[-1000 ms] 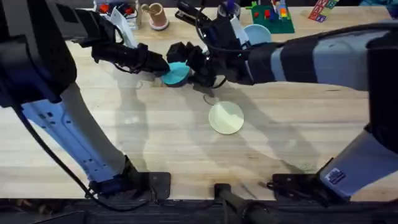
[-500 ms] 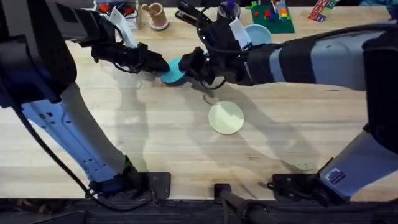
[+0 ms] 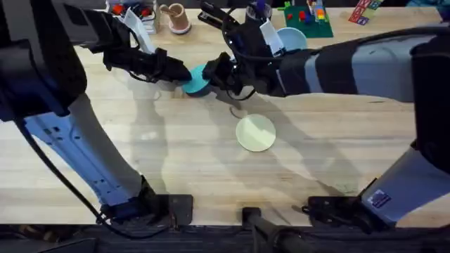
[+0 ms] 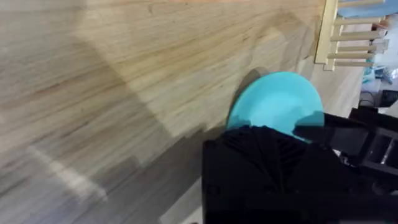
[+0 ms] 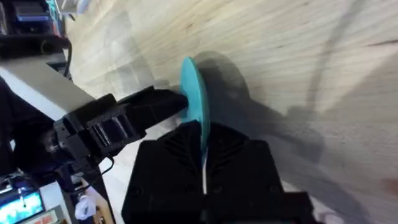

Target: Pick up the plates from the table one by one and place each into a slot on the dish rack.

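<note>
right pincer closed; both pincers, left [image 3: 184,74] and right [image 3: 211,73], clamp teal plate [image 3: 197,79] between them.

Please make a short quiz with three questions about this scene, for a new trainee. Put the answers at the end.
1. True or false: the cream plate lies flat on the table, with no gripper touching it.
2. Which grippers touch the teal plate? A) left only B) right only C) both
3. Fill in: in the left wrist view, the dish rack stands ____ the teal plate, not touching it.

Key:
1. True.
2. C: the left gripper and the right gripper each grip the plate, which is held on edge.
3. Beyond (apart from it).
</note>
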Controlling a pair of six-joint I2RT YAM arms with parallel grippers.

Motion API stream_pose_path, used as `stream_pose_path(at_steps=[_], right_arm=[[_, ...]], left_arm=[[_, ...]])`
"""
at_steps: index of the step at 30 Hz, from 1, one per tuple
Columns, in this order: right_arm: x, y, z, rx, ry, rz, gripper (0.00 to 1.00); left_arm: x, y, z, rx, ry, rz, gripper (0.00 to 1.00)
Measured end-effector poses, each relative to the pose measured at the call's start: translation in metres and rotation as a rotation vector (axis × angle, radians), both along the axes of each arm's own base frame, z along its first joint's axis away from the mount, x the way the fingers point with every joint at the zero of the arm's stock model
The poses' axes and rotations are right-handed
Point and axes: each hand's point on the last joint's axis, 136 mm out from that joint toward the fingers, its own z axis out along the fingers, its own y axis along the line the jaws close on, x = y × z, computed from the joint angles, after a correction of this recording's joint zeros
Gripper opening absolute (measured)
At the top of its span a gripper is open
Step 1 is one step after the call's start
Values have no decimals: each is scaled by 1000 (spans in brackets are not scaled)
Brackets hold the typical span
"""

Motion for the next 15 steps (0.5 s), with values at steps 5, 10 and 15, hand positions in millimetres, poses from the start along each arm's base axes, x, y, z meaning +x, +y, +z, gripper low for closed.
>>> stream_pose_path(at_steps=[5,10,15], right_arm=[[-5,-3,6,-35,-18,19,31],[-13,-15,30,-99,-64,43,31],[-18,-27,56,-141,-121,55,31]], left_arm=[[0,2,3,40,-11,-5,41],[-1,6,27,100,-64,-6,40],[-5,8,71,151,-151,0,41]])
